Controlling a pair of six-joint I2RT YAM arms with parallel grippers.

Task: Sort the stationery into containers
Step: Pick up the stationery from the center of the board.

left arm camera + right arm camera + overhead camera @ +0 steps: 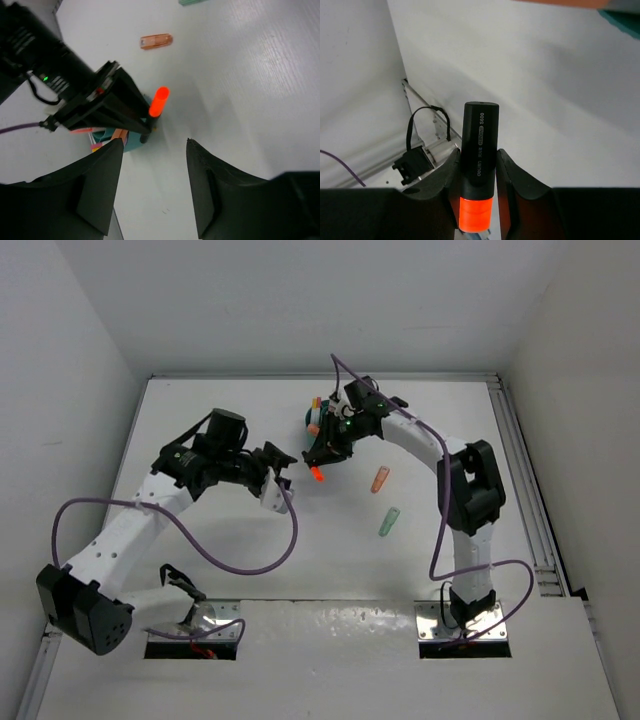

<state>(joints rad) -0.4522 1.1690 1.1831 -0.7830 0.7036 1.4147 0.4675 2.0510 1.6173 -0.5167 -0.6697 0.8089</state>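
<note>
The teal organiser cup (314,426) stands at the table's back centre with several pens in it; its side shows in the left wrist view (131,141). My right gripper (323,460) is shut on a black-orange marker (479,142) right beside the cup's near side. The marker's orange cap (159,101) pokes out past the fingers. My left gripper (284,469) is open and empty, just left of the cup, above bare table (155,145). An orange marker (380,478) and a green marker (389,521) lie on the table to the right.
White walls enclose the table on the left, back and right. A metal rail (525,480) runs along the right edge. The orange marker also shows in the left wrist view (156,41). A purple cable (250,565) loops from the left arm.
</note>
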